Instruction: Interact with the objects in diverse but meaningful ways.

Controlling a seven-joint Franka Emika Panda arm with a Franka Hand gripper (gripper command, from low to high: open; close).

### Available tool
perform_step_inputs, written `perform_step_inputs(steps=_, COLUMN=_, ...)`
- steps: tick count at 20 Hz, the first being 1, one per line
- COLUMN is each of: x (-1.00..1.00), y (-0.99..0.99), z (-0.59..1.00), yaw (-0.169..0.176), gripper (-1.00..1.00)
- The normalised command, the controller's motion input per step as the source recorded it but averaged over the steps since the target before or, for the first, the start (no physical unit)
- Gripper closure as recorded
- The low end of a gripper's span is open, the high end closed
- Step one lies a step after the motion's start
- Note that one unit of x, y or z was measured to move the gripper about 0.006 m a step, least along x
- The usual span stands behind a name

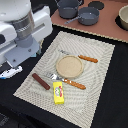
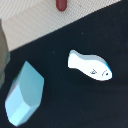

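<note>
The pale blue block (image 2: 24, 94) with its rounded top lay on the dark table (image 2: 85, 107) directly under the wrist camera, and just beside it, apart and not touching, lay a small white toy fish (image 2: 90, 66). In the exterior view the fish (image 1: 10, 73) showed, poking out from under the arm at the view's left; the block was mostly hidden behind the robot's body. The dark brown sausage (image 1: 41, 81) rested on the woven placemat (image 1: 95, 95) near its edge on that same side, and its tip also appeared at the margin of the wrist view (image 2: 61, 4). The yellow box (image 1: 59, 92) with the red-green label lay further along the mat, near the fork (image 1: 67, 80). The tan plate (image 1: 69, 65) sat at the mat's middle with the knife (image 1: 86, 58) beyond it.

The gripper (image 1: 22, 47) hung over the table off the mat's edge, above the block and fish. Its jaws could not be made out in either view, so whether they stood apart or together could not be told; nothing appeared to be held.

This looked like an approach step, with the arm choosing between the block and the fish. The next move would probably call for centring over one of them, turning the wrist to match its narrow side, and descending without nudging its neighbour.
</note>
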Motion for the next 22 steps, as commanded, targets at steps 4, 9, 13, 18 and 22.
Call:
perform_step_inputs(steps=4, x=-0.36, y=0.45, z=0.00, yaw=0.154, gripper=-1.00)
perform_step_inputs(steps=9, x=-0.34, y=0.56, z=0.00, yaw=0.119, gripper=-1.00)
perform_step_inputs(steps=13, x=-0.34, y=0.69, z=-0.01, yaw=0.073, gripper=-1.00)
perform_step_inputs(steps=18, x=-0.34, y=0.72, z=-0.07, yaw=0.042, gripper=-1.00)
perform_step_inputs(steps=22, x=-0.35, y=0.71, z=-0.11, yaw=0.033, gripper=-1.00)
